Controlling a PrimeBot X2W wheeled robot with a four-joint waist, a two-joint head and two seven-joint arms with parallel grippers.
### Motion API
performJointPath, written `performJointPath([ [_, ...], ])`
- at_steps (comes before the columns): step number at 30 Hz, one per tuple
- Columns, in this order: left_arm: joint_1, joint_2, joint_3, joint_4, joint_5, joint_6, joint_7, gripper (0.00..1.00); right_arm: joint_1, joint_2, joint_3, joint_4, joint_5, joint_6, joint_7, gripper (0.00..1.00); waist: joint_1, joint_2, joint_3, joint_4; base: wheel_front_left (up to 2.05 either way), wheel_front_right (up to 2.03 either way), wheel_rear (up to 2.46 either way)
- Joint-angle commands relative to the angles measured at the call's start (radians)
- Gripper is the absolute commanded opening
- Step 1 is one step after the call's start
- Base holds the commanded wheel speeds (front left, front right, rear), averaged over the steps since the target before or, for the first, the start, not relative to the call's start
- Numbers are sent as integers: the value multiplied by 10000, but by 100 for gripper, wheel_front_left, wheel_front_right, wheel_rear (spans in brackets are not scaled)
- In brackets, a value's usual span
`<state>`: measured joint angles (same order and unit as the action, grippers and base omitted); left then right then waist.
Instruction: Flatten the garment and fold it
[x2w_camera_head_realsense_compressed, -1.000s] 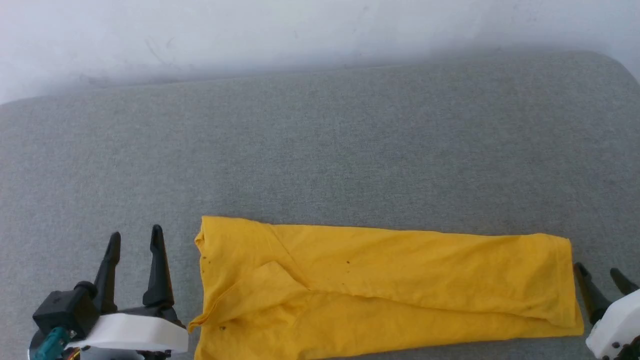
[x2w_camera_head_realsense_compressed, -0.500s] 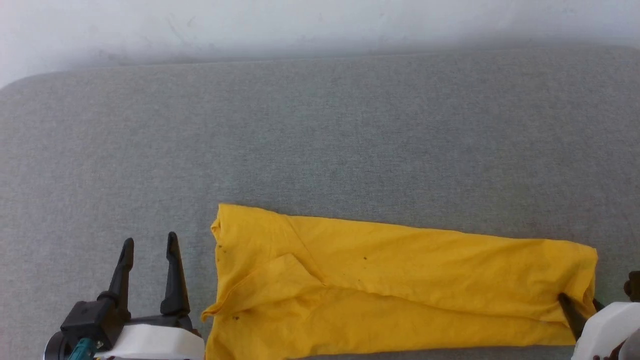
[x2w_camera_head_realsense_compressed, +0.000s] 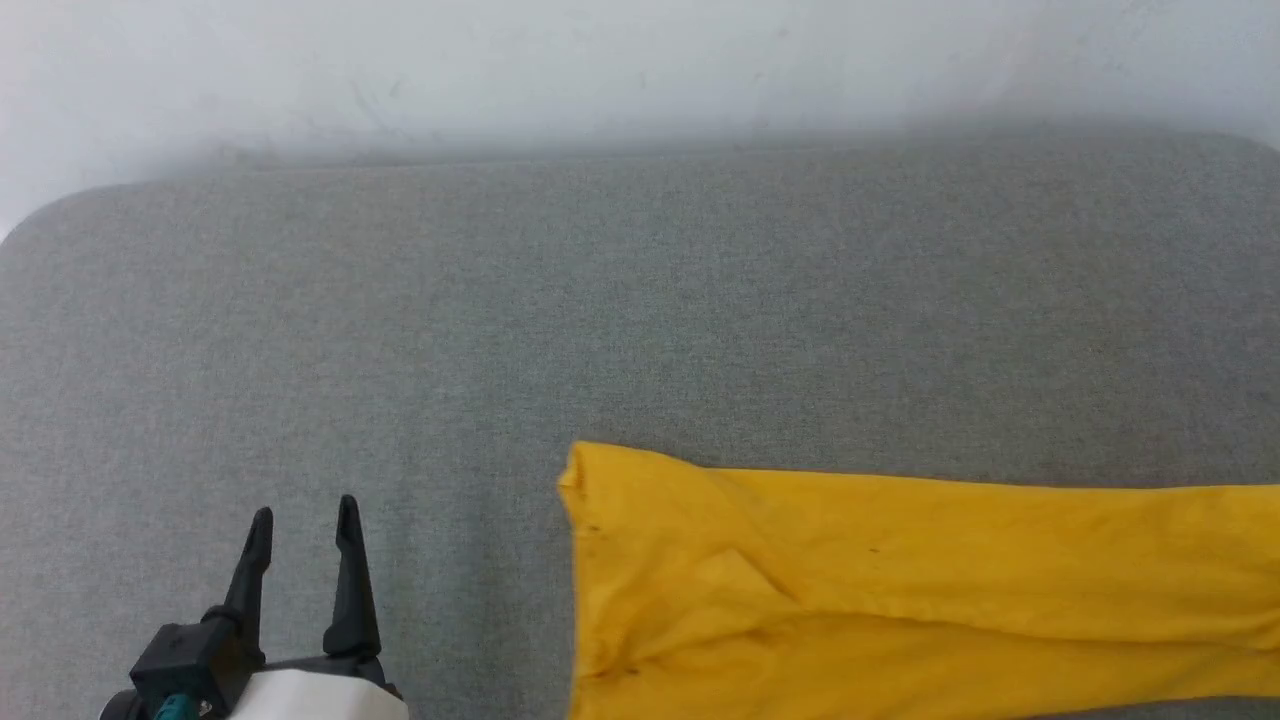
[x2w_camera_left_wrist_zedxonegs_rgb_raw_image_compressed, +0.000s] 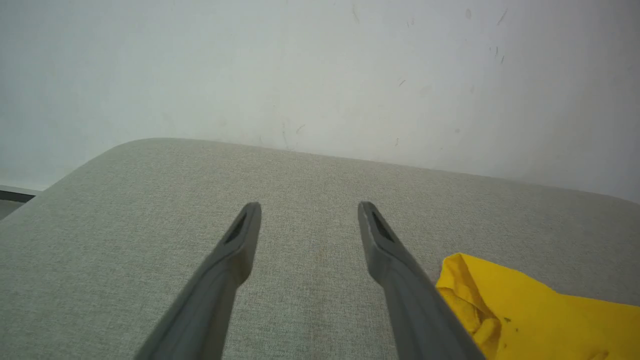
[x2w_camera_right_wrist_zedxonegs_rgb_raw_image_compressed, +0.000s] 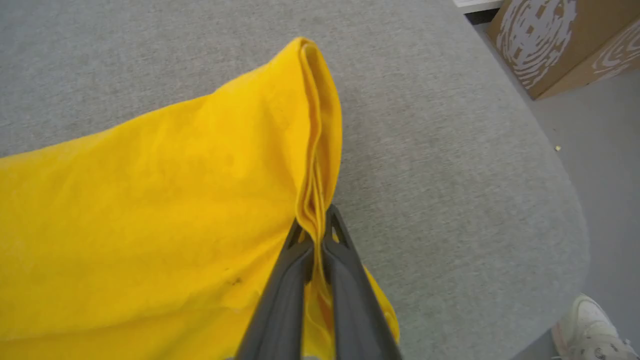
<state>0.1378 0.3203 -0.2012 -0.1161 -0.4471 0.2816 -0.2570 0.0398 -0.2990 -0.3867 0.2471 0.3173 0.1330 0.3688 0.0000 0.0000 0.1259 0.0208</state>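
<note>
Grey padded surface (x2w_camera_head_realsense_compressed: 640, 300) runs from the bottom edge of the head view up to a pale wall.

Nearest, at the lower left of that view, the left gripper (x2w_camera_head_realsense_compressed: 305, 510) has its two dark fingers spread wide with nothing between them. In its wrist view only bare grey cloth lies in the gap.

To its right, with a strip of grey between them, the garment (x2w_camera_head_realsense_compressed: 900, 590) lies along the lower right of the head view. It is a long yellow band folded lengthwise. Its left end is squared off near the bottom middle, and its other end runs off the right edge. A slanting crease crosses it near the left end, and a few small dark specks show there.

In the right wrist view the right gripper (x2w_camera_right_wrist_zedxonegs_rgb_raw_image_compressed: 316, 225) rises from the bottom middle, its fingers pressed together on the stacked layers of the garment's edge. From the pinch the cloth climbs in a narrow ridge toward the top middle, and yellow covers the left half of that view.

Right of the ridge the surface ends in a rounded corner. Beyond it are a grey floor (x2w_camera_right_wrist_zedxonegs_rgb_raw_image_compressed: 600, 175), a white shoe (x2w_camera_right_wrist_zedxonegs_rgb_raw_image_compressed: 595, 330) at the lower right corner and a cardboard box (x2w_camera_right_wrist_zedxonegs_rgb_raw_image_compressed: 550, 45) with white print at the upper right.

Farthest off, the wall (x2w_camera_head_realsense_compressed: 600, 70) crosses the top of the head view.
</note>
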Motion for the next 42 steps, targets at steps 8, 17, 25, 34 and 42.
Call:
performJointPath([
  [8, 132, -129, -42, 198, 14, -146, -47, 100, 43, -231, -345, -480, -50, -23, 377, 0, 0, 0, -142, -62, 0, 0, 0],
  [17, 59, -359, -148, 430, -65, -304, -47, 100, 550, 736, 1717, -2646, 1260, -23, 2140, 0, 0, 0, -207, -46, 0, 0, 0],
  [25, -62, -503, -150, 611, -89, -459, -47, 100, 355, 1518, 4038, -4475, 2167, -23, 3498, 0, 0, 0, -192, 159, 0, 0, 0],
  [34, -253, -653, -220, 812, -94, -632, -47, 100, -757, 1935, 6185, -4405, 2160, -23, 3694, 0, 0, 0, -64, 590, 0, 0, 0],
  [42, -504, -767, -291, 1010, -73, -725, -47, 100, -1601, 2242, 7121, -3046, 1485, -23, 3390, 0, 0, 0, 104, 937, 0, 0, 0],
])
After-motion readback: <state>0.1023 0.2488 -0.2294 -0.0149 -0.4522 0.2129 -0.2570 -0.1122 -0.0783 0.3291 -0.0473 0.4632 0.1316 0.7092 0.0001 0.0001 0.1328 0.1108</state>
